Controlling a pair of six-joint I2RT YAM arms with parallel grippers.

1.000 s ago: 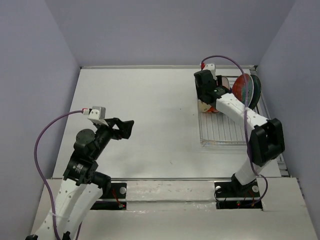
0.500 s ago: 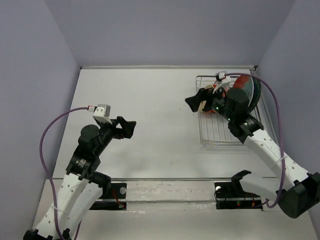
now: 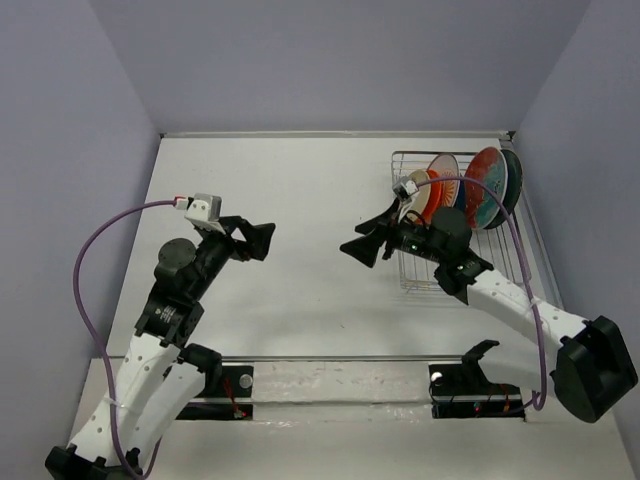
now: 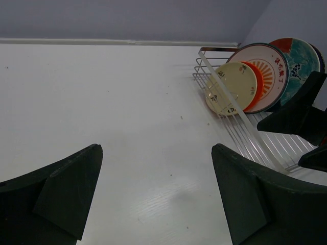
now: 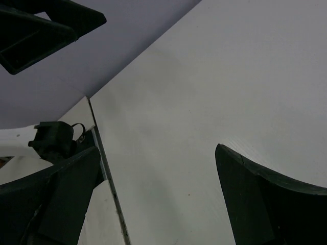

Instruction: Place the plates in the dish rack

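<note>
The dish rack (image 4: 271, 148) is thin, bright metal wire with a silvery shine. The plates standing in it look like glazed ceramic: the cream plate (image 4: 232, 87) is smooth with a soft gloss, and the sunburst plate (image 4: 265, 66) and the floral plate (image 4: 301, 56) are glossy and painted. The desk (image 4: 127, 102) is white and smooth, with a faint sheen and a few small specks. The left hand (image 4: 156, 153) and the right hand (image 5: 158, 153) have matt black plastic fingers. The arm shells (image 3: 515, 300) are smooth white plastic, and the purple cable (image 3: 79, 285) has a smooth sheath.
</note>
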